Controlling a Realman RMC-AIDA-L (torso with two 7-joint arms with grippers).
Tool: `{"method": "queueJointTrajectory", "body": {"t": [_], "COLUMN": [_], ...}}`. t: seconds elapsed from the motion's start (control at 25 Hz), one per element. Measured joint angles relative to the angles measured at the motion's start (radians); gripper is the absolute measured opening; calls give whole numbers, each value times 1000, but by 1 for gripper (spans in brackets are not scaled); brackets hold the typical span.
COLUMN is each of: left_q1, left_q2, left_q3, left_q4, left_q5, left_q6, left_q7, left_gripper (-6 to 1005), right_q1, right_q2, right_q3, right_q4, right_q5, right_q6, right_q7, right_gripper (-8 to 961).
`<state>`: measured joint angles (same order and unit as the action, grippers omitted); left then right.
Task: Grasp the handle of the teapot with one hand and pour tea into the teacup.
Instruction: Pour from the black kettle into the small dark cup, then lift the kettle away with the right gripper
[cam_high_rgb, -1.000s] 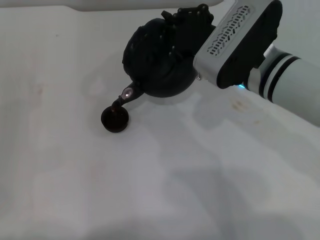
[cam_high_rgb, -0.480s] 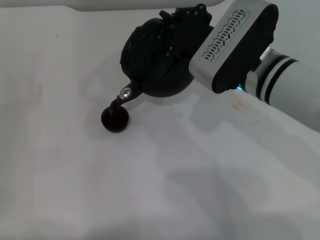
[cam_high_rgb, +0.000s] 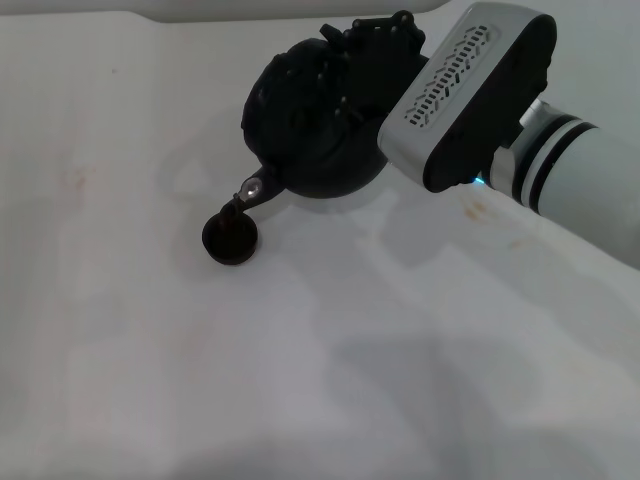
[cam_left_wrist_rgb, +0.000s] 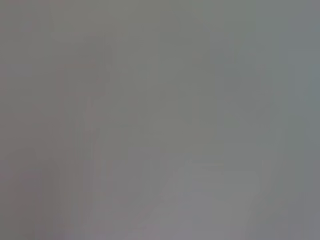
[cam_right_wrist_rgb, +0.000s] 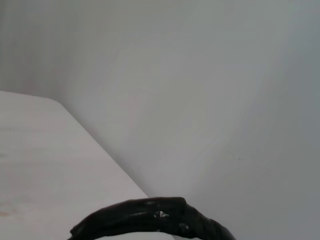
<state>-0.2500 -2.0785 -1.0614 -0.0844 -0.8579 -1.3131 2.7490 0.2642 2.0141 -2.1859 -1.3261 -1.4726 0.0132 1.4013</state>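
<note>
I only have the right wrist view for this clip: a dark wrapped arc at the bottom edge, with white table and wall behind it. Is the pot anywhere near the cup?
Observer: Yes. In the head view the teapot is tipped, and its spout points down at the teacup, with the tip just over the cup's rim.
Operator: What is holding the pot?
Observer: The right gripper is holding it, closed on the handle at the pot's top. The handle is the arc you see.
Operator: And the left arm?
Observer: It does not show in the head view, and its wrist camera gives only plain grey.
</note>
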Motion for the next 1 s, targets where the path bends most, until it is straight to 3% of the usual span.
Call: {"method": "queueJointTrajectory", "body": {"t": [1.0], "left_q1": [0], "left_q2": [0], "left_q3": [0], "left_q4": [0], "left_q5": [2], "left_q6": [-3], "left_q7": [0], "left_gripper": [832], "right_q1": [-2], "right_q2": [0], "right_q3": [-9], "right_q4": [-7], "right_q5": [0], "right_q6": [21], "right_q7": [-14], "right_gripper": [161]}}
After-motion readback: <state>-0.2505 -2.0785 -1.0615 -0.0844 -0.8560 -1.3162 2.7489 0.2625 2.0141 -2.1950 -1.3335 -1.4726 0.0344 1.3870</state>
